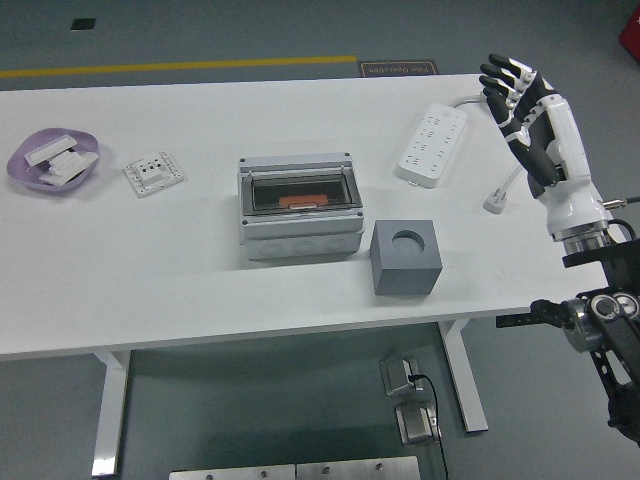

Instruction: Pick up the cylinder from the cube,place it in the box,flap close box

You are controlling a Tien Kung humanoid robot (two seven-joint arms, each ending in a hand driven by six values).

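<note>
1. White table (pixel 150 280) spans the view over a grey-green floor, and a yellow line (pixel 180 68) runs across that floor beyond the far edge.
2. Grey box (pixel 300 207) sits mid-table with its clear flap down; something orange, which may be the cylinder (pixel 298 201), shows through the flap inside.
3. Grey cube (pixel 407 257) stands just beside the box's right corner, and its round socket on top is empty.
4. Purple dish (pixel 52 160) at far left holds white parts; a white socket plate (pixel 153 172) lies near it.
5. White power strip (pixel 432 147) lies at far right, with its plug (pixel 497 204) on the table.
6. Right hand (pixel 530 110) is raised above the table's right end, fingers partly bent, holding nothing.
</note>
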